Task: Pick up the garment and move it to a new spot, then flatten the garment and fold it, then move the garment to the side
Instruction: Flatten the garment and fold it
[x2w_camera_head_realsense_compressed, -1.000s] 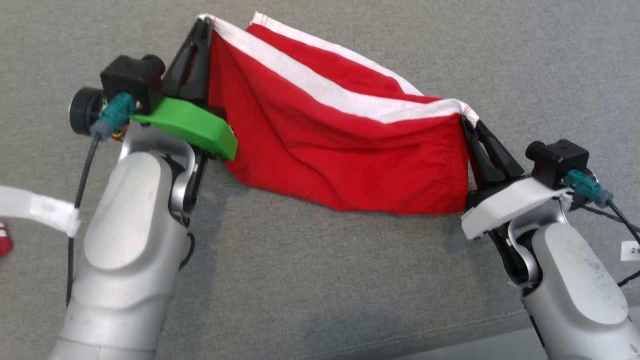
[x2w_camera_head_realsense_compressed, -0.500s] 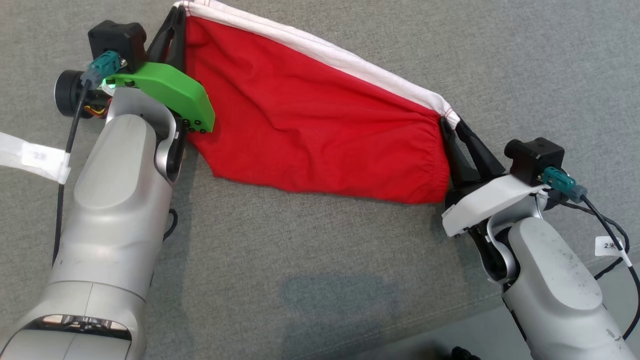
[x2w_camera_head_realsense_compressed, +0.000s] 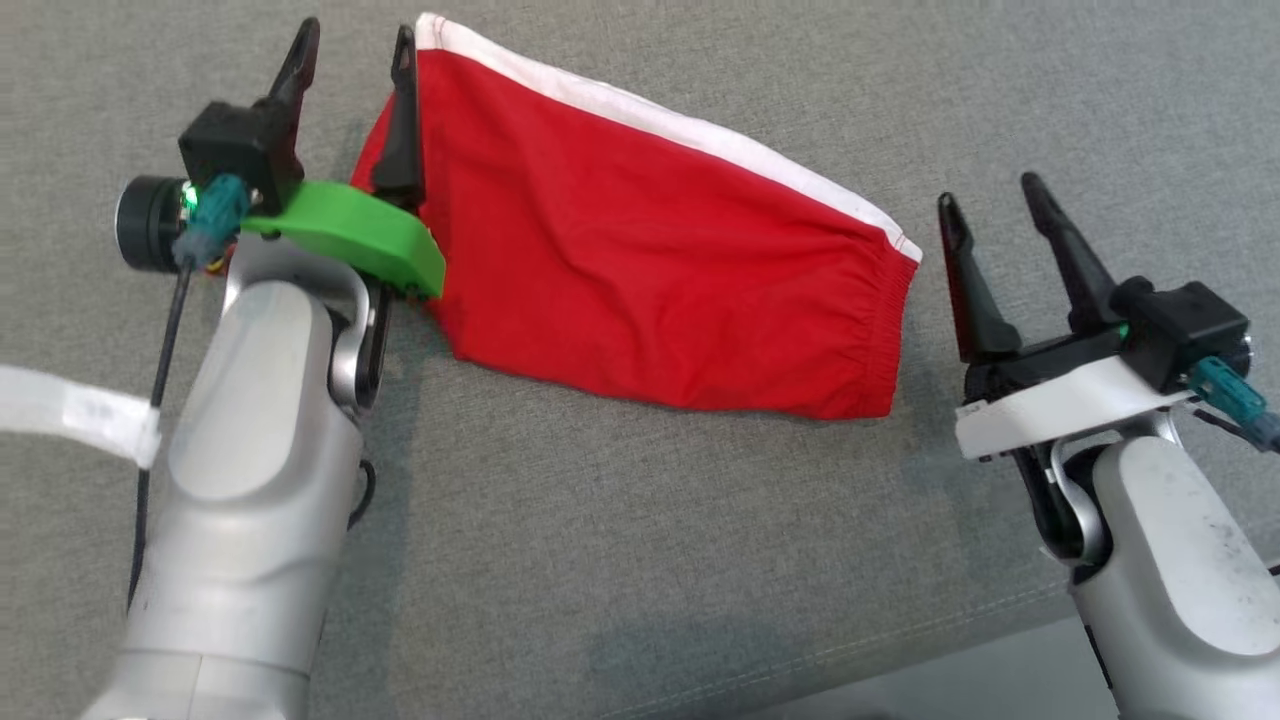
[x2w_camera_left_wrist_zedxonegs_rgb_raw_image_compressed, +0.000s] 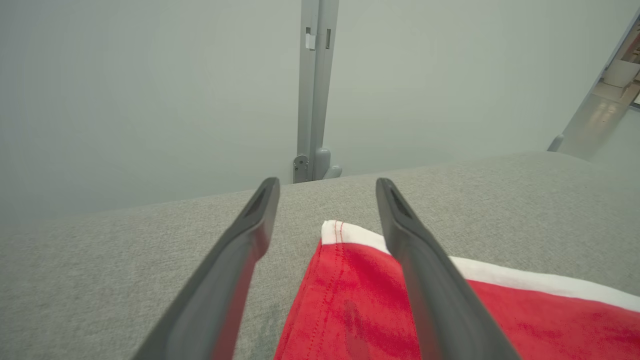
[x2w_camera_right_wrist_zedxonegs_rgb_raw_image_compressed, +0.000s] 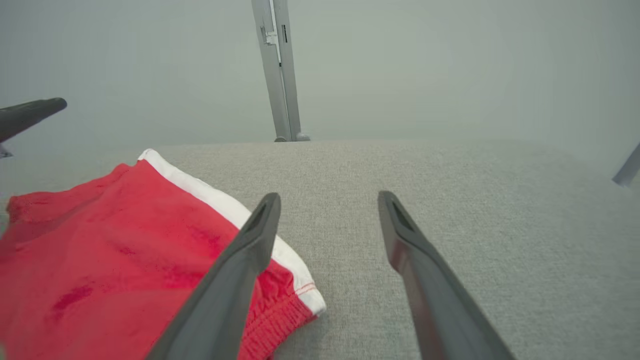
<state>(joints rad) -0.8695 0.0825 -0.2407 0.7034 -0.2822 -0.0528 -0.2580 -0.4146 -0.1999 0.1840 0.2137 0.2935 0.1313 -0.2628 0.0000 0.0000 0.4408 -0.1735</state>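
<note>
The garment (x2w_camera_head_realsense_compressed: 650, 260), red shorts with a white side stripe and an elastic waistband, lies folded flat on the grey fabric surface. My left gripper (x2w_camera_head_realsense_compressed: 355, 40) stands open at its upper left corner, one finger over the red cloth (x2w_camera_left_wrist_zedxonegs_rgb_raw_image_compressed: 350, 300), nothing held. My right gripper (x2w_camera_head_realsense_compressed: 990, 195) is open just right of the waistband end, clear of the garment (x2w_camera_right_wrist_zedxonegs_rgb_raw_image_compressed: 115, 240). A fingertip of the left gripper shows at the left edge of the right wrist view.
The grey upholstered surface (x2w_camera_head_realsense_compressed: 620, 540) extends all around the garment; its front edge runs along the lower right (x2w_camera_head_realsense_compressed: 900, 670). A white labelled strap (x2w_camera_head_realsense_compressed: 70, 410) crosses at the left. A grey upright post (x2w_camera_left_wrist_zedxonegs_rgb_raw_image_compressed: 312, 90) stands behind the surface against a pale wall.
Both grippers have opened and let go of the garment's corners. The garment has dropped flat onto the surface, and the right gripper has drawn away to its right.
</note>
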